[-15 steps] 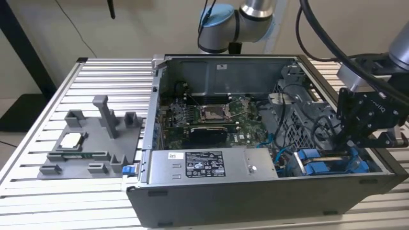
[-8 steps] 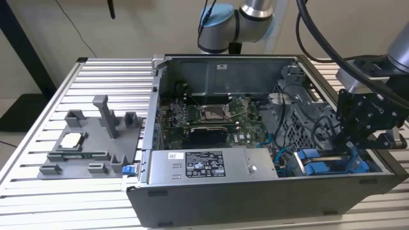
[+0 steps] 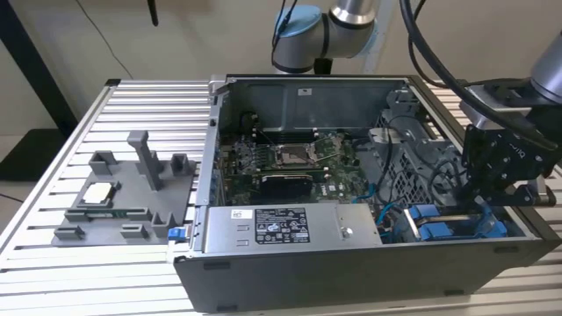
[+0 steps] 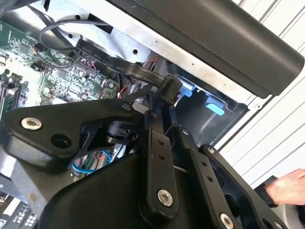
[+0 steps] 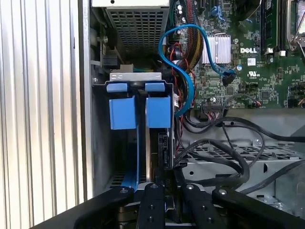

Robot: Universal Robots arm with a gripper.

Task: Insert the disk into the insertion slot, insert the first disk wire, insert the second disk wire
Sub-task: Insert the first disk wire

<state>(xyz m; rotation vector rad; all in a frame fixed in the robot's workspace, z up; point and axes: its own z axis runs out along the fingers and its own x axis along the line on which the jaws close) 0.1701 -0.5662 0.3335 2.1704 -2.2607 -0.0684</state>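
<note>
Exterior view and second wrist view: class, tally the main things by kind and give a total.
Computer case: 1
Power-supply box: 1
Grey fixture plate: 1
Robot arm: 1
Gripper: 1
Black disk wire in its grip: 1
Person's hand: 1
Total: 7

The ribbed metal table (image 3: pixel 88 276) is carrying an open computer case (image 3: pixel 351 273), and a grey fixture tray (image 3: pixel 123 220) is sitting just beside it, toward the exterior view's left.
</note>
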